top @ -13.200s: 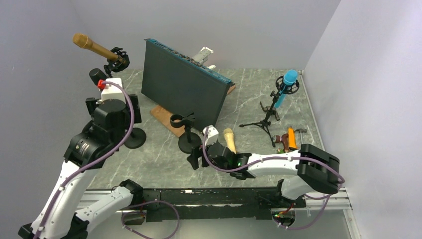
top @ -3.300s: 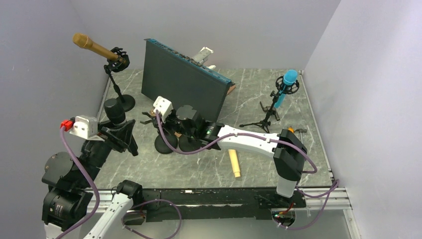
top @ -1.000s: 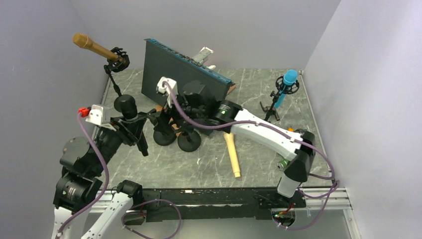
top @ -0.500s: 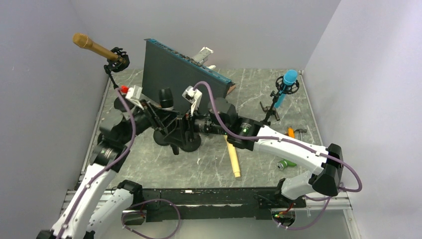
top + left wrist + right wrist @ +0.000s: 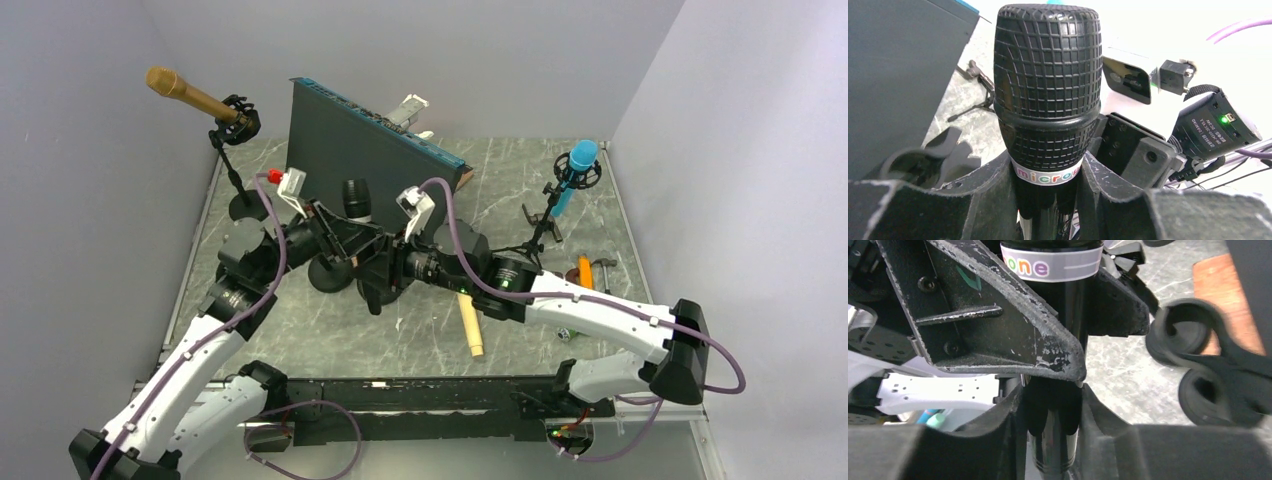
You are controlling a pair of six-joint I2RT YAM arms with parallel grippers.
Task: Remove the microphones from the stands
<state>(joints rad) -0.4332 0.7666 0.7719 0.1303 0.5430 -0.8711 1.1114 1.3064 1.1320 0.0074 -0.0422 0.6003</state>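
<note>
The left arm rises from its base at the near left, leans over the grey marbled surface (image 5: 300, 330) and bends at the wrist, so that the left gripper (image 5: 350, 240) comes to the middle from the left. The right arm lies low, folded back from an elbow at the near right. Its forearm stretches leftward and the right gripper (image 5: 388, 268) meets the left one just beneath it.

Both grip the black microphone with a mesh head (image 5: 357, 198). The left jaws are closed on its neck at the white lettered band under the head. The right jaws are closed on the plain handle lower down, below the left fingers (image 5: 998, 315).

There are four microphones:
- the black one, held by both grippers;
- a gold one (image 5: 185, 93), clipped on a tall stand at the far left;
- a blue one (image 5: 575, 170), on a black tripod stand (image 5: 535, 245) at the far right;
- a cream one (image 5: 468, 322), lying flat on the surface near the right forearm.

Two black round-based stands (image 5: 335, 275) sit close together under the grippers. In the right wrist view a blurred black ring clip (image 5: 1188, 335) stands just right of the handle, apart from it.

The black microphone is held over the middle of the surface. Its long axis is well tilted, with the head up and the handle down. Its lower end is hidden.
</note>
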